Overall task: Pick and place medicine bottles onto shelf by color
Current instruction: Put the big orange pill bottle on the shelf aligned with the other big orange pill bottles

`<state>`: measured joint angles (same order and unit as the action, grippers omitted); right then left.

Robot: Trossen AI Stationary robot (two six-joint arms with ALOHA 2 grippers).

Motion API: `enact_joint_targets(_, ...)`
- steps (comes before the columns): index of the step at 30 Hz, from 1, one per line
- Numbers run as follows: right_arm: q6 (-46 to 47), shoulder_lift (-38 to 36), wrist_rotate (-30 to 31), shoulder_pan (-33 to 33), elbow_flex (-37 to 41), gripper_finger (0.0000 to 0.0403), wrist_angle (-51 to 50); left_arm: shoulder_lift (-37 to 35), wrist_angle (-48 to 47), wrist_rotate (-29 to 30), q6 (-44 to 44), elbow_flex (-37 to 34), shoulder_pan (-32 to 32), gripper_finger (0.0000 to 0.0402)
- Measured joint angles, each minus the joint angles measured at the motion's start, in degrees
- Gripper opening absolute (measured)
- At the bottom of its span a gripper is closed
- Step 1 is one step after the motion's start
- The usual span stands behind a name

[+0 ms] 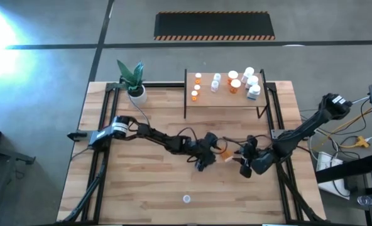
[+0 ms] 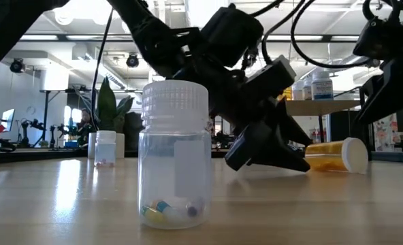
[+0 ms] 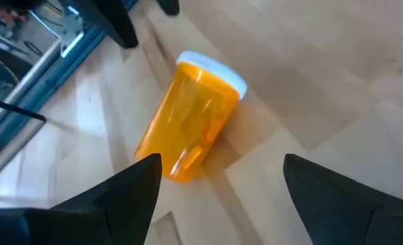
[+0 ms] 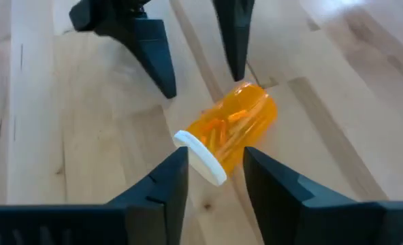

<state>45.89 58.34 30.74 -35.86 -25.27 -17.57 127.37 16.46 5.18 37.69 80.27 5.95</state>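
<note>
An orange medicine bottle (image 1: 224,152) with a white cap lies on its side on the table between my two grippers. My left gripper (image 3: 222,173) is open, and the bottle's base end (image 3: 182,167) lies close by one fingertip. My right gripper (image 4: 215,162) is open and faces it from the other side, its fingertips on either side of the white cap (image 4: 200,158). A clear bottle (image 2: 174,153) with pills stands upright near the table's front edge (image 1: 186,199). The shelf (image 1: 224,100) at the back holds several orange and white bottles. My left gripper has one fingertip (image 3: 150,167) right beside the orange bottle's base end; I cannot tell whether it touches. My right gripper comes in angled downward from the table's right, with the cap's rim (image 4: 188,143) against the edge of one fingertip (image 4: 178,160); I cannot tell whether it touches.
A potted plant (image 1: 134,85) stands at the back left of the table. A small clear bottle (image 2: 105,148) stands far back near it in the low view. The shelf's black posts (image 1: 185,94) rise at the back. Cables hang off the table's right side (image 1: 337,147).
</note>
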Motion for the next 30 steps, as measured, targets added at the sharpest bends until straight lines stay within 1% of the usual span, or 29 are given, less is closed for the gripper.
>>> enact_joint_targets(4,0.06,-1.26,-1.69,0.00,-2.03,0.0160,-3.86,0.00,-4.27,-3.63,-1.30,2.90,-1.37,0.0290)
enact_joint_targets(7,0.21,-1.11,-2.65,0.00,-2.77,0.0185,-6.16,0.00,-5.09,-4.43,-1.28,4.08,-1.79,0.0290)
enact_joint_targets(10,1.01,0.84,-3.32,0.02,-2.31,0.0211,-10.30,0.00,-5.06,-4.58,-1.06,4.94,-1.89,0.0290)
enact_joint_targets(13,-1.55,4.32,-3.83,0.02,-1.83,0.0229,-13.92,0.00,-4.88,-4.60,-0.89,4.96,-1.94,0.0290)
enact_joint_targets(17,-8.15,9.77,-2.44,0.34,-1.99,0.0234,-11.78,0.02,-4.77,-4.16,-1.35,4.03,-2.11,0.0290)
enact_joint_targets(22,-16.95,15.80,-2.28,0.66,-3.89,0.0227,-3.28,0.02,-2.58,-0.32,-1.54,3.41,-2.11,0.0290)
enact_joint_targets(27,-19.89,20.25,-2.64,0.66,-8.59,0.0220,-1.83,0.02,-1.93,0.08,-4.73,3.36,-2.11,0.0290)
enact_joint_targets(30,-21.53,22.16,-5.43,0.66,-11.19,0.0219,-1.90,0.00,-2.92,3.07,-7.69,3.25,-2.00,0.0290)
